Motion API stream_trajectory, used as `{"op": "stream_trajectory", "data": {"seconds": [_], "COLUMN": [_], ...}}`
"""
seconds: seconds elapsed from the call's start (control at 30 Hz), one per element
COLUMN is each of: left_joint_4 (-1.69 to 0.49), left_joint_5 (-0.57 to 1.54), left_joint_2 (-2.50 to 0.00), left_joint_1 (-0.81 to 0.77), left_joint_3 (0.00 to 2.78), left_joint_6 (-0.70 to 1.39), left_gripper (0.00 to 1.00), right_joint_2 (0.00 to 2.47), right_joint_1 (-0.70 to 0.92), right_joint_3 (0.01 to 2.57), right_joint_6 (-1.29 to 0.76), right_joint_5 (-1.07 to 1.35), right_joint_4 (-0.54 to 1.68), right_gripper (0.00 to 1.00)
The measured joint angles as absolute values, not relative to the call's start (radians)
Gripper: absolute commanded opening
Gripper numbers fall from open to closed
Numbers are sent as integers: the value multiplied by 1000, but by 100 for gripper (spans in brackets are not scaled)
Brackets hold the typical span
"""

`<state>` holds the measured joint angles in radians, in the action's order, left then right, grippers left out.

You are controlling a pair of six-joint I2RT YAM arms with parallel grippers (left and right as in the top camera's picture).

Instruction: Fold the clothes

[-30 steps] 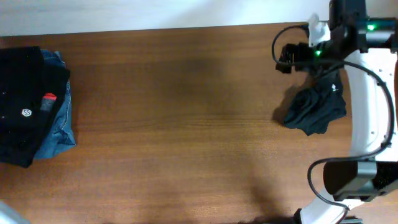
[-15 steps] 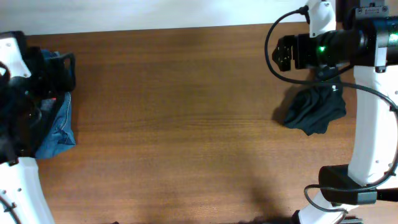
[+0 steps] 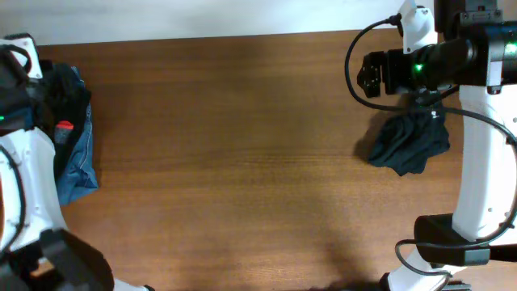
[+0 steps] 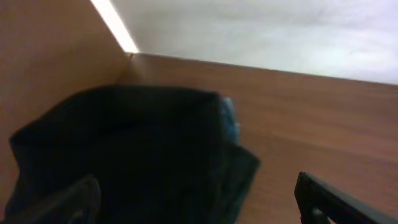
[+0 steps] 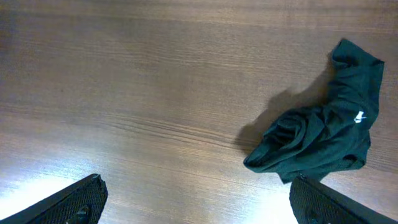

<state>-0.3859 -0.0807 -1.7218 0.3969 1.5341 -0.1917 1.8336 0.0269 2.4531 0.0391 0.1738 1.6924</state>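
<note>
Overhead view is showing the crumpled black fabric garment [image 3: 410,145] lying at 3 o'clock on the brown wooden surface [image 3: 242,145]. The right fingers [image 5: 74,199] are hovering above it, spread wide and grasping nothing. A second black fabric piece [image 4: 124,149] is resting at 9 o'clock atop the blue denim garment [image 3: 77,166]. The left fingers [image 4: 333,196] are hanging over it, released and empty. Both black pieces are likely handling as light, limp cloth, sagging when lifted. A hem corner or outer edge fold is offering the best pinch point. The left arm is covering most of the 9 o'clock stack. The left wrist view is blurring. The crumpled garment's collar and sleeves are not distinguishable.
</note>
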Motion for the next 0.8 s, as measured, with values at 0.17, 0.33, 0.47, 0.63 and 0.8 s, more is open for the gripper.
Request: {"op": "stream_trajectory", "data": {"seconds": [0.17, 0.33, 0.47, 0.63, 0.8], "left_joint_4": [-332, -331, -308, -217, -157], "left_joint_5": [-100, -51, 22, 118, 164], "left_joint_2": [-1736, -1737, -1764, -1880, -1991], "left_joint_1": [444, 556, 632, 640, 636], "left_joint_3": [1533, 1533, 1533, 1533, 1533], "left_joint_6": [-184, -179, -175, -175, -175], "left_gripper": [99, 99, 99, 99, 99], "right_joint_2": [1845, 1880, 1913, 1930, 1931], "right_joint_1": [27, 27, 27, 27, 27], "right_joint_3": [2450, 2449, 2447, 2444, 2444], "right_joint_6": [39, 39, 38, 39, 38], "right_joint_5": [168, 165, 169, 178, 178], "right_joint_4": [1693, 1693, 1693, 1693, 1693], "right_gripper": [98, 99, 99, 99, 99]}}
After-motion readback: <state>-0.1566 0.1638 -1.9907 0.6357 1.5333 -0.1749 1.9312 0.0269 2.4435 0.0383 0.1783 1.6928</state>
